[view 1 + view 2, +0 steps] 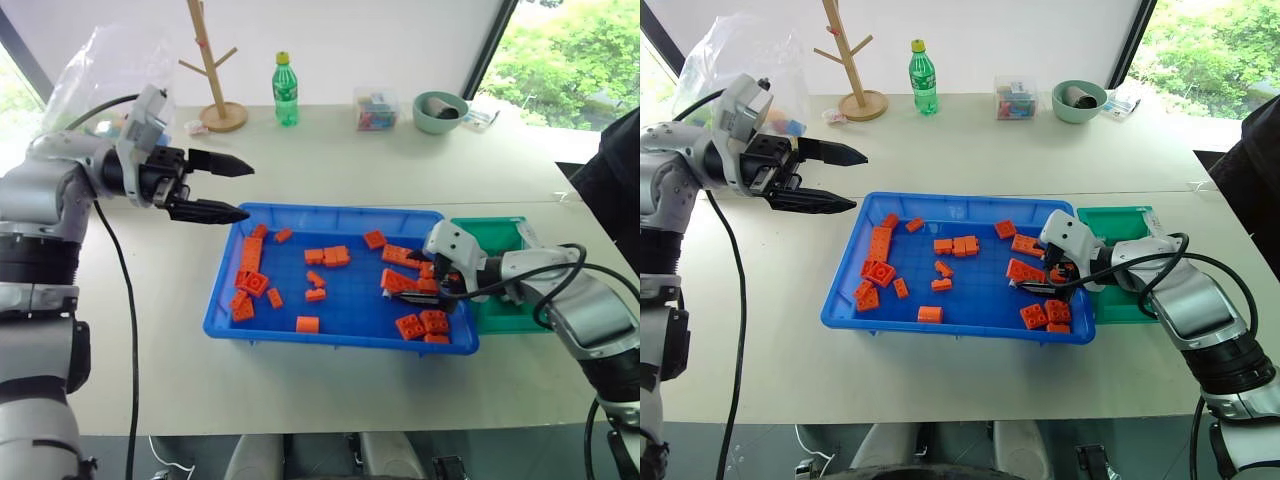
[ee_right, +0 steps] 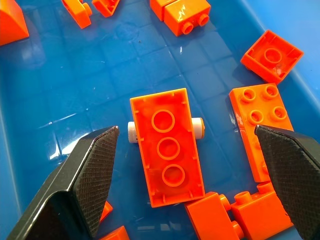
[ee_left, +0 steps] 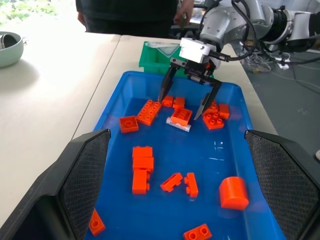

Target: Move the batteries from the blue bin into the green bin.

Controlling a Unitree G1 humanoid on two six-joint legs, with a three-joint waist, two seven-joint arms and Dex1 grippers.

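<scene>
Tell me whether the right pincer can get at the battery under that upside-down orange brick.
Probably not cleanly. The right pincer hangs open right over it, but the orange brick lies across the battery, leaving just its two ends showing. Closing now would likely catch the brick too.

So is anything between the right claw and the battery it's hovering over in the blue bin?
Yes. An upside-down orange brick lies across the battery, covering its middle so only the two pale ends poke out. The open right claw hangs straddling both inside the blue bin, so its fingers would meet the brick first.
</scene>
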